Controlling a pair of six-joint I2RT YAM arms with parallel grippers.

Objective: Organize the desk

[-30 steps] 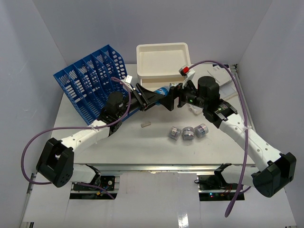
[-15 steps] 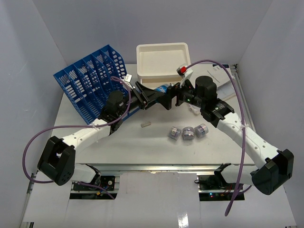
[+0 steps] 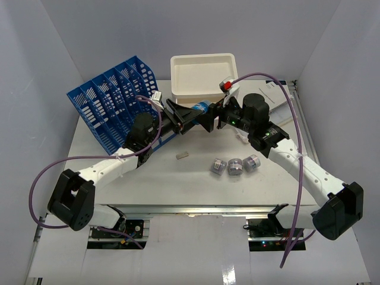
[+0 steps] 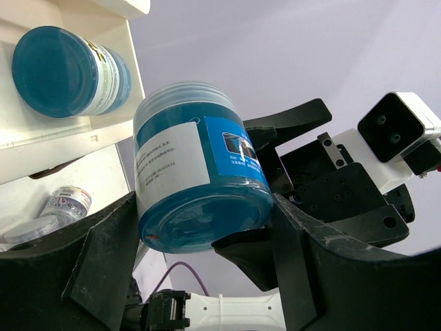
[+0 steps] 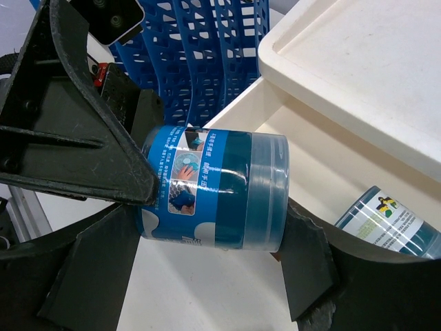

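Blue jar [image 3: 200, 108] shifted toward far edge of desk [image 3: 178, 178], nearer open cream drawer [image 5: 310, 145]. Left gripper [image 4: 203, 207] and right gripper [image 5: 213, 227] both pinch it midair. Judged: handover unfinished, stowing next.

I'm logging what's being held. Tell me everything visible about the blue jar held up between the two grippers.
The blue jar is a translucent blue plastic cylinder with a ridged lid and a wraparound blue-and-white printed label. Closed, it hangs tilted on its side in the air in front of the cream drawer box, above the desk. The left gripper clamps its sides; the right gripper has a finger at each end, pressing on it.
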